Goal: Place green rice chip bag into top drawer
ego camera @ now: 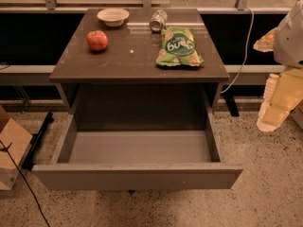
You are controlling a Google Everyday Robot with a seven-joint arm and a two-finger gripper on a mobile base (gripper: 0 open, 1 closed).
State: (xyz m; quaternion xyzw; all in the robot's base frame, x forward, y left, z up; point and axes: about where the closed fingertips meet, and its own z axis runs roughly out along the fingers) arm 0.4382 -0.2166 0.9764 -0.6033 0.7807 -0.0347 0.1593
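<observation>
Gripper (271, 119) hangs beside the table (128, 63), well apart from green rice chip bag (179, 47).

The dark glossy surface (137, 60) carried four things. A red apple (97, 40) sat at the left and a pale bowl (113, 16) at the back. A silver can (158, 20) lay on its side near the green rice chip bag (179, 47), which lay flat toward the right edge. The gripper (273, 110) hung off to the right of the surface.
</observation>
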